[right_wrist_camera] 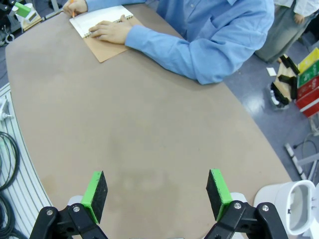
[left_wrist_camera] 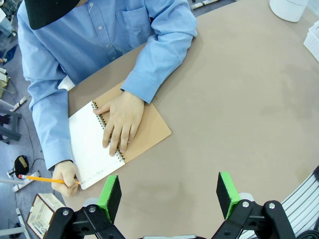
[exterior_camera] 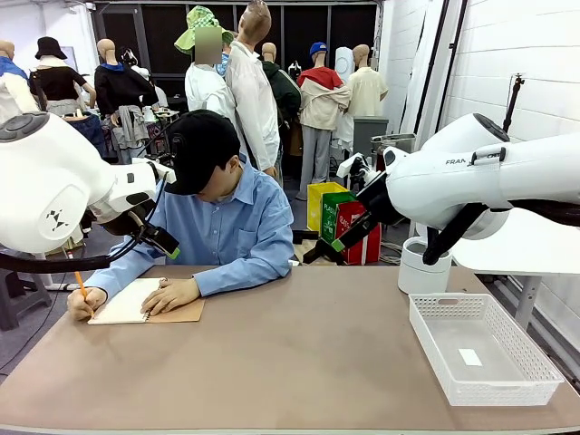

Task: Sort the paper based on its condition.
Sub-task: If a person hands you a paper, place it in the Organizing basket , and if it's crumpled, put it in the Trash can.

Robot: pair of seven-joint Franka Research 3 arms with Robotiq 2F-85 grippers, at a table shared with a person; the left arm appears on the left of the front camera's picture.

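Note:
The paper is out of view as a loose sheet. A spiral notebook [exterior_camera: 130, 302] [left_wrist_camera: 89, 147] [right_wrist_camera: 99, 21] with a brown cover lies open at a white page at the table's far left. The person's one hand [left_wrist_camera: 121, 124] rests on it. The other hand holds an orange pencil [left_wrist_camera: 42, 179] at the page's edge. My left gripper [left_wrist_camera: 169, 196] [exterior_camera: 156, 237] hangs open above the table, near the notebook. My right gripper [right_wrist_camera: 157, 191] [exterior_camera: 349, 237] is open too, high over the table's right half, and holds nothing.
A white mesh basket [exterior_camera: 453, 385] stands at the front right with a small white tag [exterior_camera: 470, 357] in it. A white round bin [exterior_camera: 423, 269] [right_wrist_camera: 294, 204] stands behind it. The person leans over the table's far left edge.

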